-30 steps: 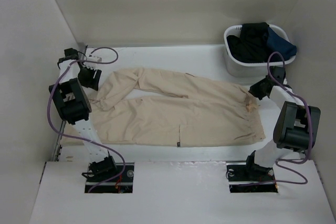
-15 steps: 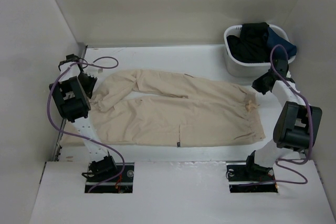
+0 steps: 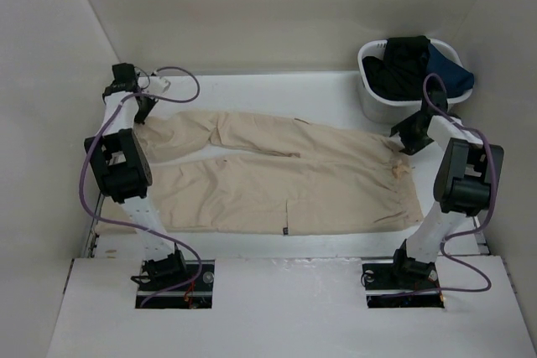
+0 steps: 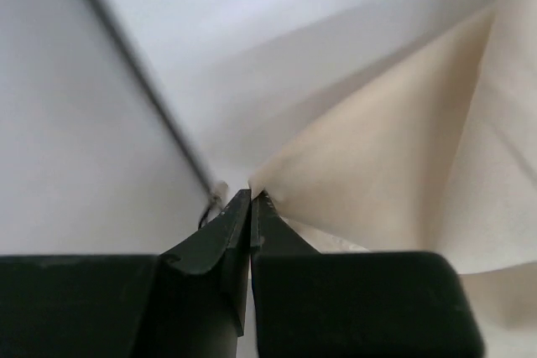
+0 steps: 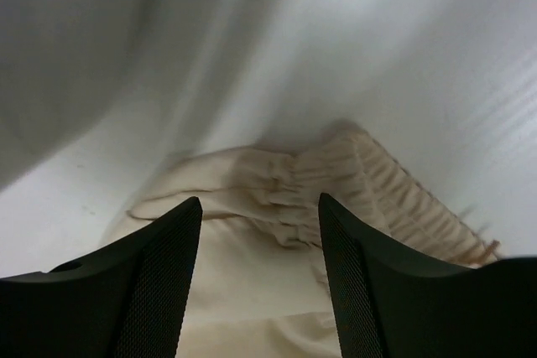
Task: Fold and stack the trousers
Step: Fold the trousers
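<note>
The beige trousers (image 3: 285, 178) lie spread flat across the table, legs to the left and the gathered waistband (image 5: 336, 178) to the right. At the far left corner my left gripper (image 3: 140, 111) is shut on the hem of the far leg. In the left wrist view its jaws (image 4: 252, 196) pinch a corner of the cloth (image 4: 377, 173), which runs taut away to the right. My right gripper (image 3: 403, 135) hovers over the far end of the waistband. Its fingers (image 5: 159, 282) stand open above the gathered cloth and hold nothing.
A white basket (image 3: 370, 100) stands at the back right, just behind the right gripper, with black and navy garments (image 3: 415, 63) heaped in it. Walls close in the table on the left, back and right. The left gripper sits near the left wall (image 4: 75, 148).
The left gripper shut on the far leg's hem and drew it back and left, straightening that leg. The right gripper opened and moved down slightly.
</note>
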